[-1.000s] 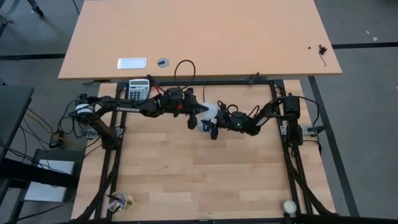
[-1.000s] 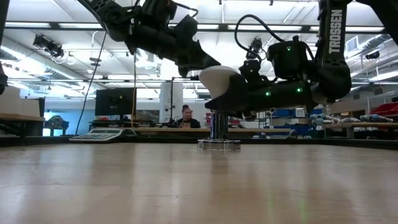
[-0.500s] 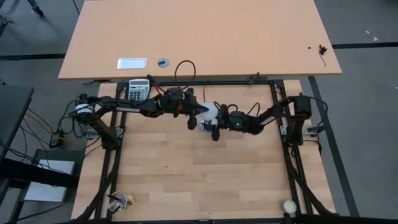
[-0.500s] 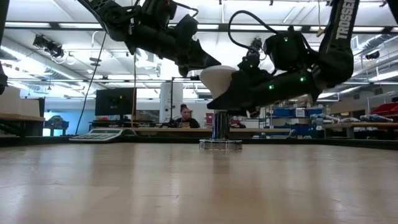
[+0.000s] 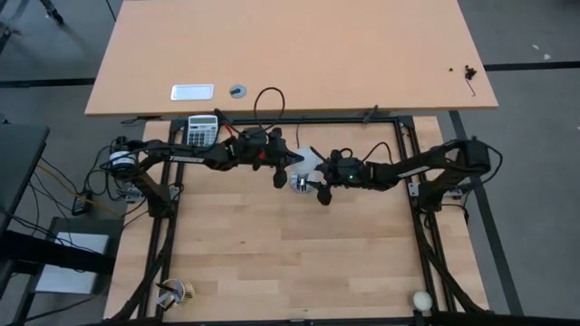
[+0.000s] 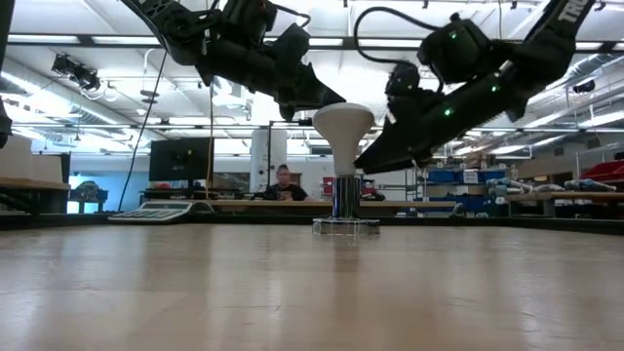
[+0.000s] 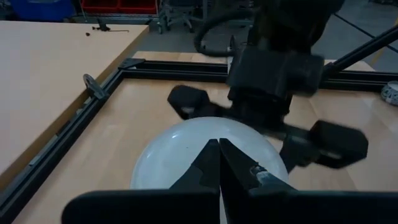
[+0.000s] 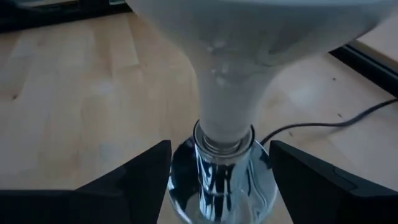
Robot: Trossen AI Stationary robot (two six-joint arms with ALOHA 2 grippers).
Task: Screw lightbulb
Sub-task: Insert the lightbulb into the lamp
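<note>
The white lightbulb [image 6: 343, 125] stands upright, dome up, its narrow neck [image 8: 225, 106] in the silver socket [image 6: 344, 200], which stands on the table. My left gripper [image 6: 325, 103] is shut at the dome's top, coming from the table's left; it also shows in the left wrist view [image 7: 219, 149]. My right gripper [image 8: 217, 158] is open. Its two fingers stand apart on either side of the socket and touch nothing. It lies just to the bulb's right [image 5: 317, 188]. My left gripper rests its shut fingertips on the bulb's dome [image 7: 180, 155], near the dome's upper edge on the table's left side. The fingers slant down from the table's left. The bulb stays upright in the socket.
A calculator [image 5: 203, 129] lies at the far left corner. The socket's black cord [image 5: 268, 98] loops toward the far edge. A cream ball lies at the near right corner. A black frame rail [image 5: 426, 235] borders the table. A person [image 6: 283, 181] sits far behind.
My right gripper has drawn back from the bulb toward the table's right and its arm has risen and stretched out. The bulb's dome and neck, covered by that gripper before, now stand bare and upright in the socket. My left gripper has kept still.
</note>
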